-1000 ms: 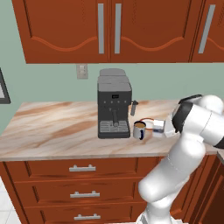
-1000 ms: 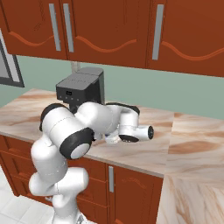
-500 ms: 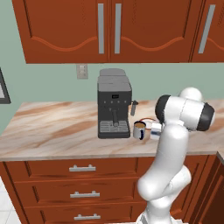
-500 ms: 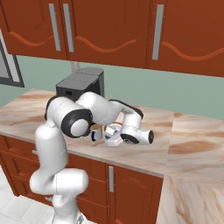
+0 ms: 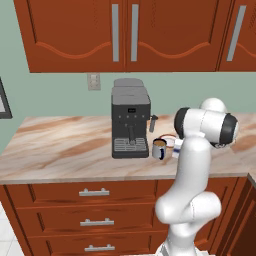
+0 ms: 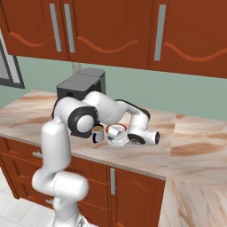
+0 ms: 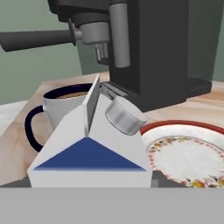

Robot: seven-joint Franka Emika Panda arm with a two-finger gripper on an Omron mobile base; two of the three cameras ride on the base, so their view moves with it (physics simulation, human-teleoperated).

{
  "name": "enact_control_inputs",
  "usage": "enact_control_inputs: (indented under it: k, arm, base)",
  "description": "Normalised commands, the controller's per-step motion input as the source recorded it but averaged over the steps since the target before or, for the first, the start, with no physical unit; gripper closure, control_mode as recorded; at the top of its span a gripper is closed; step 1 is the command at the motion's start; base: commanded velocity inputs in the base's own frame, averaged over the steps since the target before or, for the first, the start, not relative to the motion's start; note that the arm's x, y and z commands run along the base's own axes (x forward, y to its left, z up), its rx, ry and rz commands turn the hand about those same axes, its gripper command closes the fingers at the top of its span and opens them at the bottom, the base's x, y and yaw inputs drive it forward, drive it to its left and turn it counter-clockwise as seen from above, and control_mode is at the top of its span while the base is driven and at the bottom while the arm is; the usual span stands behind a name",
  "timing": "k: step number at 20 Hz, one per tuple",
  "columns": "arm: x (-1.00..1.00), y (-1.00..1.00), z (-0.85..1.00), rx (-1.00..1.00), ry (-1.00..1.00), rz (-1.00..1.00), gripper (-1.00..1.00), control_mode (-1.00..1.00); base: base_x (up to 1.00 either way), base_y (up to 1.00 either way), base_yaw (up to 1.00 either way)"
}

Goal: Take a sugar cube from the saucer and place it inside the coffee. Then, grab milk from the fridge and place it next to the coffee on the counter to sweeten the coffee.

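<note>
on the counter (image 5: 65, 150), end effector (image 6: 119, 138) fingers sit apart around the milk (image 7: 89, 151) beside the coffee (image 7: 59, 107).

The arm is folding back and rising over this last second: in the left base view its big elbow joint, which was hanging low at the right edge beside the counter (image 5: 60, 150), is now standing higher and nearer the middle, right of the coffee (image 5: 159, 149). In the right base view the forearm is swinging off the front of the coffee and the saucer (image 6: 116, 129), uncovering both along with the milk (image 6: 116, 138) beside them. The wrist and hand are settling just right of the carton, low over the stone.
</note>
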Motion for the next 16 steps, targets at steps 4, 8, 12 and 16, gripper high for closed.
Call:
enact_control_inputs:
  k: [4,8,12,16]
  arm:
    - [0.00,0.01,0.00,0.00,0.00,0.00,-1.00,-1.00]
    - [-0.25,0.00,0.00,0.00,0.00,0.00,-1.00,-1.00]
    - [-0.47,0.00,0.00,0.00,-0.02,0.00,-1.00,-1.00]
    - [-0.67,-0.02,0.00,0.00,-0.06,0.00,-1.00,-1.00]
  base:
    - [0.00,0.00,0.00]
    - [0.00,0.00,0.00]
    - [0.00,0.00,0.00]
    - [0.00,0.00,0.00]
